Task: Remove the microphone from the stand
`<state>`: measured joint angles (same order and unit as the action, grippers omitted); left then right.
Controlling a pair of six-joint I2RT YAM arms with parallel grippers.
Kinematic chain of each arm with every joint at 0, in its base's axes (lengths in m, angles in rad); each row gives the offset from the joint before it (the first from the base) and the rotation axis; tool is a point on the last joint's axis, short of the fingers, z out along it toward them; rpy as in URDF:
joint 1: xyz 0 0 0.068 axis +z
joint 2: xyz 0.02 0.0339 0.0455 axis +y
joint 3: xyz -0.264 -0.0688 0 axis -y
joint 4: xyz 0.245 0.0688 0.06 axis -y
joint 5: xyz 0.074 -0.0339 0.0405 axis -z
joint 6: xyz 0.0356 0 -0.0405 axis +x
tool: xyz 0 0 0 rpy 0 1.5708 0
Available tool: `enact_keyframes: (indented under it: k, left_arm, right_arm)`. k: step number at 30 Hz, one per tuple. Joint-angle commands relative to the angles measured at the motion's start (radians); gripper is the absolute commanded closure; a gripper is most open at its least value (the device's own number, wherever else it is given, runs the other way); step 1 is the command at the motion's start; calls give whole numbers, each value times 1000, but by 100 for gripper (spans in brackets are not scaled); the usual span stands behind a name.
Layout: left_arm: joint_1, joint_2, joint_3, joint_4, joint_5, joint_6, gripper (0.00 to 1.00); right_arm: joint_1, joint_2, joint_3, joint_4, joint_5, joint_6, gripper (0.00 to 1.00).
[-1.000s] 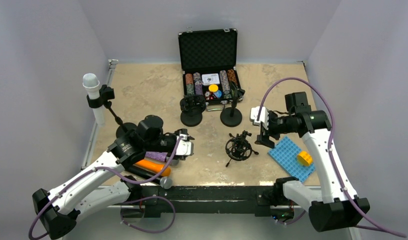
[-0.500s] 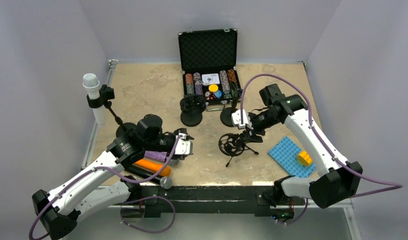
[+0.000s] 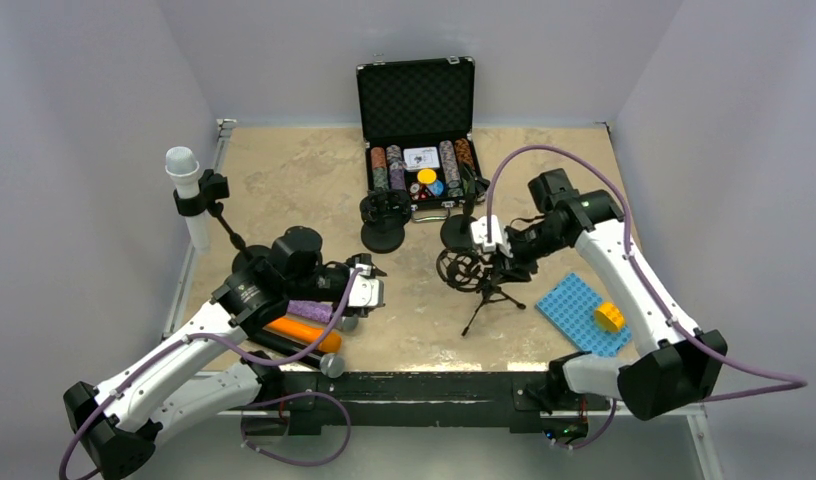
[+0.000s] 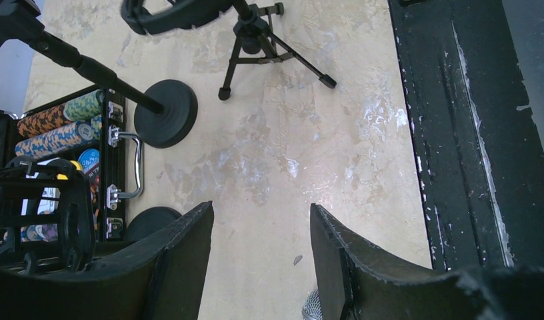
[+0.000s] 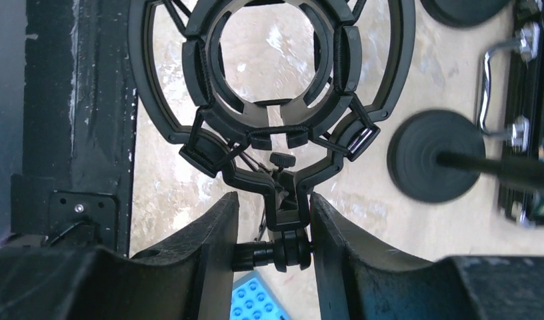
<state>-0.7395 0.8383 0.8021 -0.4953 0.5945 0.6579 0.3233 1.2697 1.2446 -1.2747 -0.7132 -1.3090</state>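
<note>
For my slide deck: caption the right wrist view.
Right tool grips the empty shock mount by its neck.

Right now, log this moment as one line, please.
right gripper: shut on stand neck | ring: empty | left gripper: open, holding nothing

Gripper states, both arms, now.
Left gripper: open, nothing between its fingers.
Right gripper: shut on the tripod stand, at its neck.

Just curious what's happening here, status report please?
Left fingers open, empty. Right fingers clamped on stand neck; its ring empty. Microphone out, lying flat. Round base close beside.
</note>
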Motion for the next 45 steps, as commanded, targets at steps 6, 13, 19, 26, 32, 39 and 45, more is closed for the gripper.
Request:
enact_keyframes:
  k: [6,13,19,26,32,39,45]
  left_arm:
    - [6,4,43,32,14,5,41]
    - [9,4,58,-1,13,10,41]
    - [11,-2,84,-61,4,40,41]
    - [11,-3,178,-179,11,106,42]
    - [11,-25,218,-230,8,117,42]
    - [11,-33,461,-314,-2,-21,39]
    - [11,17,667,-418,-317,-57,30]
  right_arm:
    - [-277,-14,70,17,-10,81,89]
    - [-392,36,97,191,-12,195,93]
    - [-433,96,144,324,4,311,94]
    - [-455,162,178,482,6,446,93]
    - [-454,246,257,537,-22,580,91]
    - [-454,205,233,550,21,610,44]
    - [-456,113,261,563,80,786,20]
